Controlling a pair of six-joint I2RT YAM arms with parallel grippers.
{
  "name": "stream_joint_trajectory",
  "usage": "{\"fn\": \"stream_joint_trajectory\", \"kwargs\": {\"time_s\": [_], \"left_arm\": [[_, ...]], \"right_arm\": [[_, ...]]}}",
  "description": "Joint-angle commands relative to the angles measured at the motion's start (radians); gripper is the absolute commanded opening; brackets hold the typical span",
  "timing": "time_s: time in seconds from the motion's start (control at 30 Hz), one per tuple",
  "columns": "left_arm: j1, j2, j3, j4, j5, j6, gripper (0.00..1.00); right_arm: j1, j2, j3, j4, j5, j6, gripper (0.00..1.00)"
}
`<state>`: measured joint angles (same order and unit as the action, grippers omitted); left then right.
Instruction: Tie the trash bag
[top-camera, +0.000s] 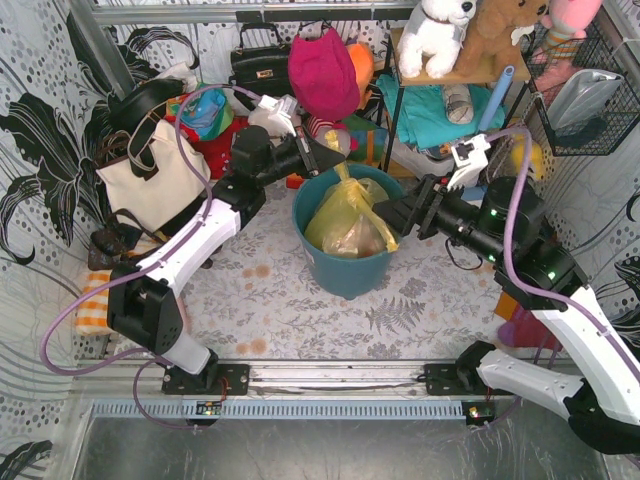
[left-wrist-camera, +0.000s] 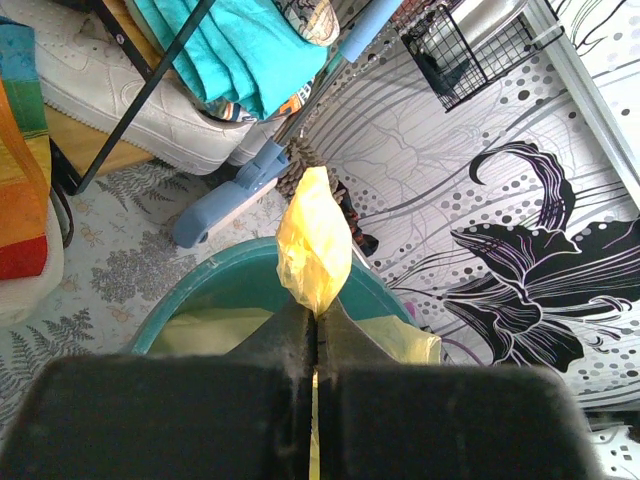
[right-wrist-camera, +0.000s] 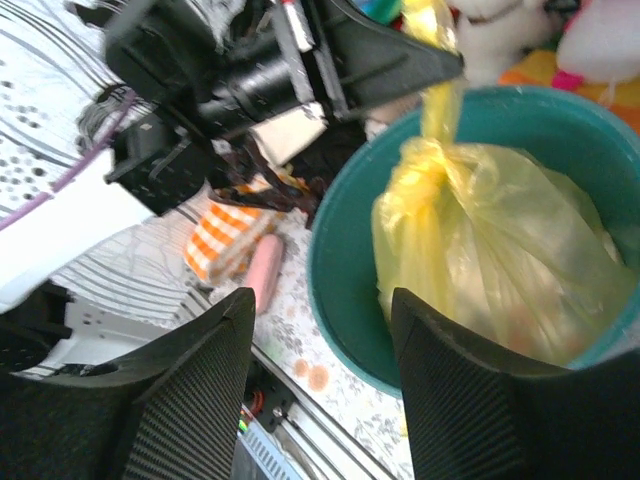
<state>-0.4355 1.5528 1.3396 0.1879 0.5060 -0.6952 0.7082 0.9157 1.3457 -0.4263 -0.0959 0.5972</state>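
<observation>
On the floral mat (top-camera: 280, 300), the bag (top-camera: 345, 215) sits in the bin (top-camera: 345, 280); my left gripper (top-camera: 338, 158) clamps its tail (left-wrist-camera: 313, 240) upward to tension the knot (right-wrist-camera: 430, 165), my right gripper (top-camera: 385, 215) hangs spread, empty.

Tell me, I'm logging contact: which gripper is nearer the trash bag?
Left. The left gripper is shut on the trash bag's twisted top, above the teal bin. The right gripper is open at the bin's right side, not gripping the bag.

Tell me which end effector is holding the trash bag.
The left end effector, shut on the trash bag at its yellow tail; the right end effector is open, gripping nothing.
</observation>
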Motion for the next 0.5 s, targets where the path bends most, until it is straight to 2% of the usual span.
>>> {"fn": "stream_joint_trajectory", "kwargs": {"time_s": [0.0, 0.07, 0.47], "left_arm": [[0.006, -0.037, -0.003, 0.07, 0.017, -0.001, 0.0], [0.006, -0.037, -0.001, 0.069, 0.019, -0.002, 0.0], [0.006, -0.04, -0.002, 0.064, 0.019, -0.001, 0.0]], "right_arm": [[0.005, 0.02, 0.034, -0.148, 0.06, -0.031, 0.53], [0.005, 0.023, 0.023, -0.168, 0.044, -0.038, 0.48], [0.005, 0.063, -0.017, -0.183, -0.076, -0.044, 0.36]]}}
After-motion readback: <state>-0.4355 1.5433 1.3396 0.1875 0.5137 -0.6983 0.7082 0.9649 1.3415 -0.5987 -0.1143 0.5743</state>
